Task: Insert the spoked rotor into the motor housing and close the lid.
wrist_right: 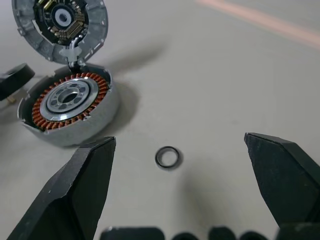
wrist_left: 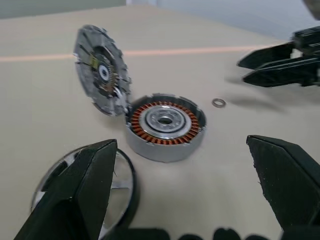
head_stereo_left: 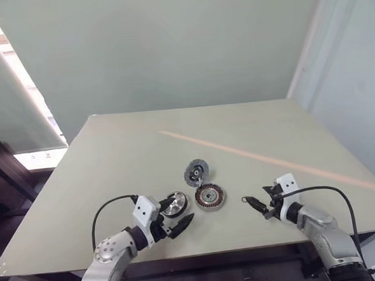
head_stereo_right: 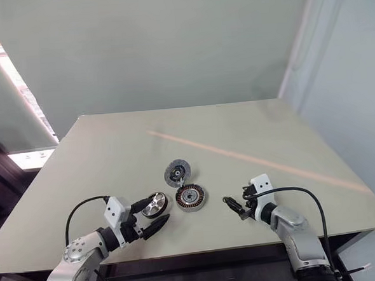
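The left gripper (head_stereo_left: 181, 218) has its 2 black fingers spread wide and holds nothing. The spoked rotor (head_stereo_left: 173, 204) lies flat on the table (head_stereo_left: 112, 158), right by the left gripper's tips, with 1 finger over its rim in the left wrist view.

Just past the rotor sits the motor housing (wrist_left: 165, 126), with its copper windings facing up. The lid (wrist_left: 101, 70) stands tilted up against the far edge of the housing.

The right gripper (head_stereo_left: 255, 206) is also wide and holds nothing. A tiny washer ring (wrist_right: 167, 157) lies on the table between its 2 fingers, and the housing is a bit farther ahead.

The rotor looks hard, shiny and slippery. It is probably light. The best place to pinch it is likely across the rim, not on the thin spokes, which might bend.
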Robot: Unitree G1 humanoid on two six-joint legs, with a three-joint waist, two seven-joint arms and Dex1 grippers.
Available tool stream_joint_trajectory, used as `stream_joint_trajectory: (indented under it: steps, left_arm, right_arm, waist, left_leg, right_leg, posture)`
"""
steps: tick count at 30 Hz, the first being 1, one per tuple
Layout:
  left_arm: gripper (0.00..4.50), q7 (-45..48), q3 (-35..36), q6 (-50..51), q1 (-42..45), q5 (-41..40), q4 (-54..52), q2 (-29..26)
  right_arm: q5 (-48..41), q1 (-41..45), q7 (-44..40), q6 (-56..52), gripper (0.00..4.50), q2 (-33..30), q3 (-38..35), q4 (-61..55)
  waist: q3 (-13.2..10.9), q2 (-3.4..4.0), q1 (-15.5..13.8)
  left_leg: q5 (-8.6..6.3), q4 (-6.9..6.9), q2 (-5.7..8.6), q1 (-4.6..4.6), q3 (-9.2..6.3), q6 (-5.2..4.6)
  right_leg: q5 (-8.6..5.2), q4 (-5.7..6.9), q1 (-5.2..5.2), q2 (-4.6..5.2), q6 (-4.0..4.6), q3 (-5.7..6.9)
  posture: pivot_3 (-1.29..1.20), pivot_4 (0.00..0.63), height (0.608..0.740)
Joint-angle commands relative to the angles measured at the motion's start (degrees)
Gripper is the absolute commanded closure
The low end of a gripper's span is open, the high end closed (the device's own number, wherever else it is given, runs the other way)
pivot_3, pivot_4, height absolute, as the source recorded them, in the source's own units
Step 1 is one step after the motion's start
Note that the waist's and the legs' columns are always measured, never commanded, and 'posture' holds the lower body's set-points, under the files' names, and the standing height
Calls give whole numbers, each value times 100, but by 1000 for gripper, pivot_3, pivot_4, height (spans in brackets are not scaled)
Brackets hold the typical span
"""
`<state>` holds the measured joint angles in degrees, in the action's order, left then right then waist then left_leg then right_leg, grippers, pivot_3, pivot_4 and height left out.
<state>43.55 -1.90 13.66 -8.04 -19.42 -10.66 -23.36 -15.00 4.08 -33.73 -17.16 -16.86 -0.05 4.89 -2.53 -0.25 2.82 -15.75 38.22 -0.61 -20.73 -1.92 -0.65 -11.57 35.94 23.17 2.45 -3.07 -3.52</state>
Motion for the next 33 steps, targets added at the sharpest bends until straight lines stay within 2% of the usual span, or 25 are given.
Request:
stream_joint_trajectory:
  steps: [1,25,28,33]
  left_arm:
    - [54,177,-60,64,66,-182,-115,-27]
    - [54,322,-116,52,-35,-136,-48,-142]
    - [0,310,-118,39,-37,-127,-42,-136]
    - [0,302,-117,18,-31,-116,-23,-132]
  right_arm:
    - [155,217,31,265,0,41,80,222]
    - [689,748,-35,1113,0,380,442,1699]
    - [704,741,-56,1113,607,397,470,1766]
    - [728,735,-40,1074,2331,409,479,1820]
  waist:
    - [0,1,1]
    - [1,4,3]
    - [1,4,3]
    - [1,4,8]
  left_leg:
    - [0,0,0,0,0,0]
    - [0,-1,-6,1,3,0]
    - [0,-1,-6,1,3,0]
    - [0,-1,-7,3,3,0]
  right_leg:
    - [0,0,0,0,0,0]
    - [0,0,2,-27,1,-34]
    - [0,0,2,-27,0,-34]
    - [0,1,1,-29,1,-35]
  posture:
    - [0,0,740]
    - [0,0,740]
    - [0,0,740]
    - [0,0,740]
